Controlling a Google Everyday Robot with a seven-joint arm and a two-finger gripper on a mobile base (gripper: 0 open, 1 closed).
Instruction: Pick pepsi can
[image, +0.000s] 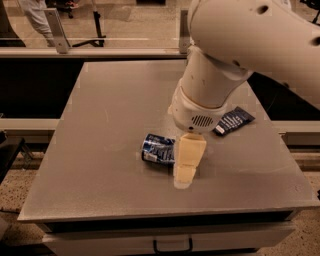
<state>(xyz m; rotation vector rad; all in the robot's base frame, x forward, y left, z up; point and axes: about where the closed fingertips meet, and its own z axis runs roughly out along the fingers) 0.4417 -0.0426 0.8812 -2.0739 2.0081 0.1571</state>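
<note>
The pepsi can (156, 148) is dark blue with white lettering. It lies on its side near the middle front of the grey table (100, 125). My gripper (186, 167) is cream-coloured and points down from the big white arm (235, 55). It stands at the can's right end and covers that end from view, with its tip well above the table top. I cannot see whether it touches the can.
A flat dark-blue snack bar wrapper (233, 121) lies right of the arm. The table's front edge is close below the gripper, with a drawer handle (172, 246) under it. A rail and glass partition (90, 50) run behind the table. A person (35, 15) stands at the far left.
</note>
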